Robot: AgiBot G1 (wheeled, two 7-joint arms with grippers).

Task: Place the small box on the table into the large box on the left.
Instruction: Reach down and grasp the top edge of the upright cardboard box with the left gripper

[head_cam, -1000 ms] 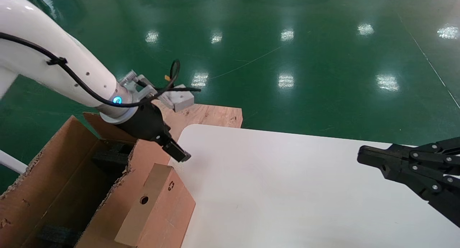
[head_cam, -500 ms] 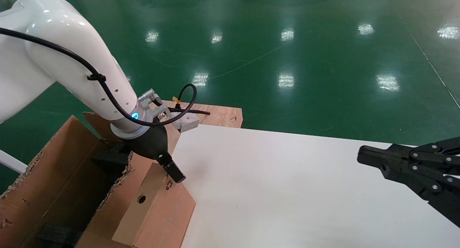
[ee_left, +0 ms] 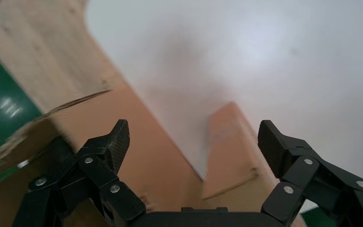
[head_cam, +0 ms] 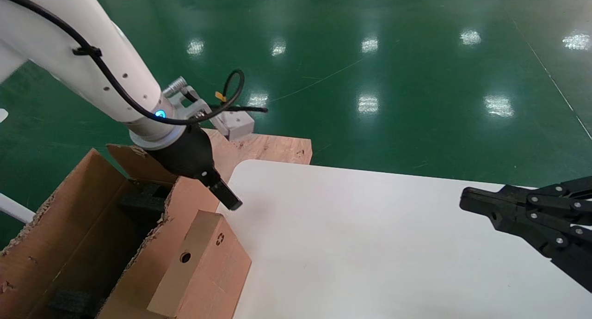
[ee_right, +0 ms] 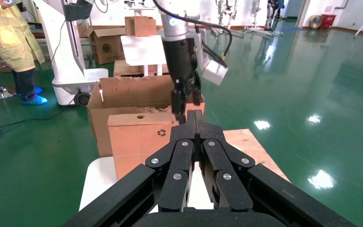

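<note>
small box (head_cam: 203, 268) | upright on table (head_cam: 370, 245) | touching large box (head_cam: 69, 245)

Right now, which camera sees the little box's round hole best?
The head view: the small box shows its hole clearly, up close. The right wrist view shows it smaller. The left wrist view shows only a blurry edge, no hole.

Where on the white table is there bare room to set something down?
Bare tabletop runs from the small box across to the right gripper. It is crowded at the table's left edge, where the small box stands against the large box under the open left gripper.
</note>
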